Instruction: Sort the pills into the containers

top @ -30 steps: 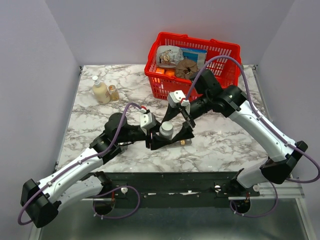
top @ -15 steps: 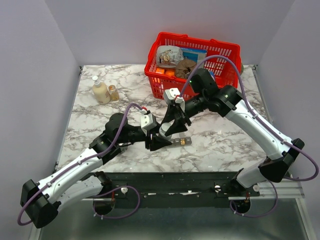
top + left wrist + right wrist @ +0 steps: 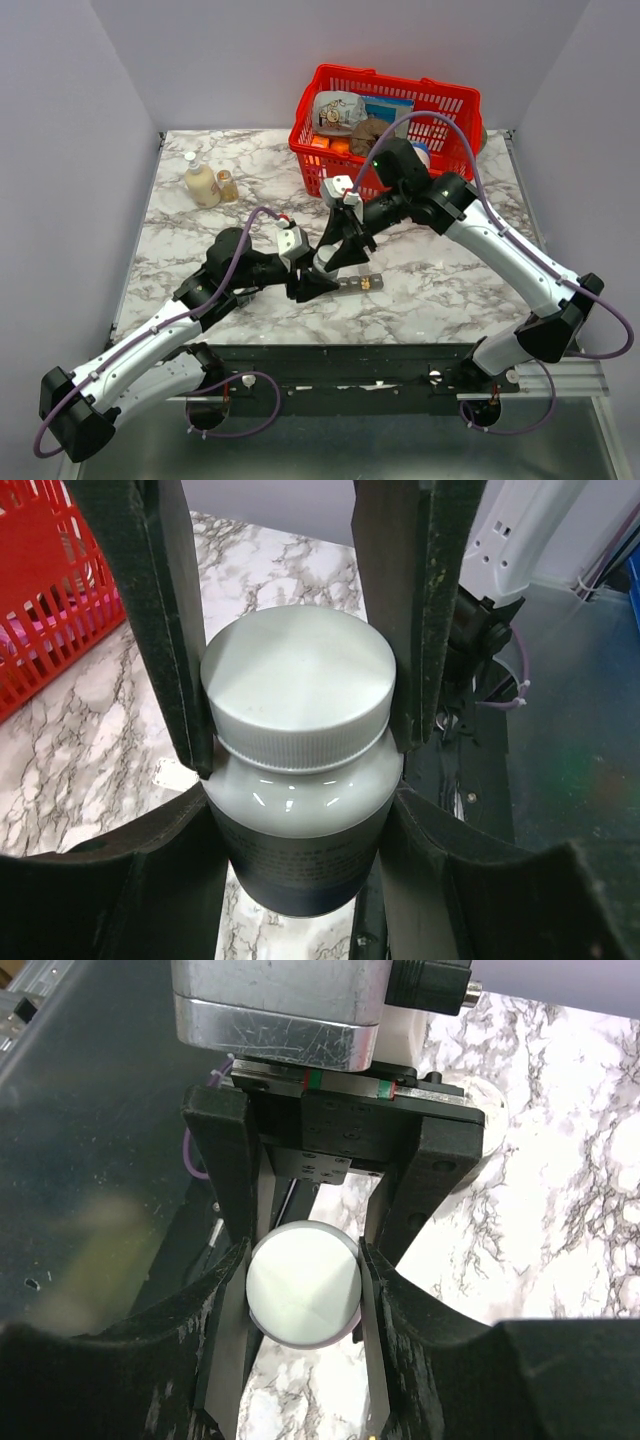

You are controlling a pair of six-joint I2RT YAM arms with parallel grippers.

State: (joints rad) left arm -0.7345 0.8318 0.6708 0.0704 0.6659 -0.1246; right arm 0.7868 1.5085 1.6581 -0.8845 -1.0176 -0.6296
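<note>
A grey pill bottle with a silvery screw cap is held upright well above the table's near middle. My left gripper is shut on the bottle's body; it shows in the top view too. My right gripper comes from above and is shut on the cap, its fingers pressed to both sides. The containers, a dark strip, lie on the marble just right of the bottle, partly hidden by the grippers. A few yellow pills are in view in one compartment of the strip.
A red mesh basket with packets stands at the back, behind the right arm. Two small bottles stand at the back left. The table's dark front rail runs below the grippers.
My right gripper has swung left and down onto the bottle's cap and gone from wide open to shut on it. The left gripper keeps its grip and has shifted slightly left.
</note>
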